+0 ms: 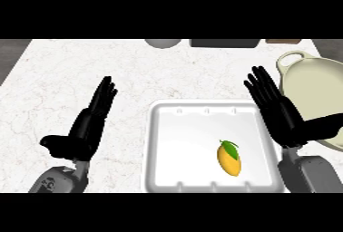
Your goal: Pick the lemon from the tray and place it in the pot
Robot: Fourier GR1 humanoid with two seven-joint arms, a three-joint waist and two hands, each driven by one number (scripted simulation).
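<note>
Since the lemon point(230, 158) lies untouched in the white tray point(167, 136), toward 4 o'clock from the tray's middle, the step in hand appears to be the first reach and grasp. Its long axis runs almost from 12 to 6 o'clock, with a green leaf at the 12 o'clock end. The right hand point(281, 113) stands at 3 o'clock of the tray, over its right rim, with fingers straight and wide, holding nothing; it is the nearer hand and also nearer to the pot point(315, 77), so I judge it should do the work. To do it well, the hand should come down toward 8 o'clock and close the thumb and fingers across the short width of the fruit, not along its length, because a smooth oval fruit can slip out endwise. After lifting clear above the tray wall, the way goes toward 2 o'clock to the cream pot, whose near rim the right hand partly hides. The left hand point(90, 122) rests at 9 o'clock of the tray, fingers straight and open, apart from everything. At 12 o'clock on the desk point(80, 68) stand a grey round thing point(164, 43) and a dark block point(224, 43), well apart from the path. Only the tray wall and the pot rim could catch the fruit.
</note>
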